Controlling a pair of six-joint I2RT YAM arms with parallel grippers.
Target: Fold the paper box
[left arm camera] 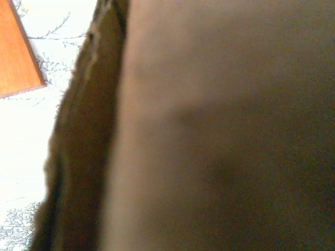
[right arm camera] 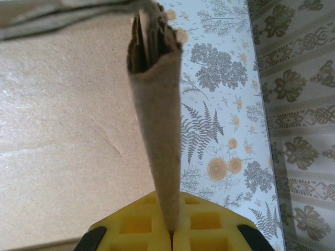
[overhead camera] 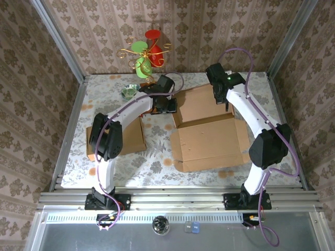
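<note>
Paper box spread open on the bench, an arm at each far corner.

I see the paper box [overhead camera: 209, 138] lying opened out on the bench [overhead camera: 152, 157], right of centre toward 3 o'clock. My right fingers [overhead camera: 226, 102] sit at the box's 1 o'clock corner, and through the right wrist camera they are clenched on a thin cardboard flap [right arm camera: 157, 115] (seen edge-on, it rises straight out of the pinch). My left fingers [overhead camera: 166, 107] are at the box's 11 o'clock corner. The left wrist view is blurred brown cardboard pressed close, so I cannot tell whether they are gripping or released. A closed cardboard box [overhead camera: 131, 137] lies at 9 o'clock, under the left arm.
</note>
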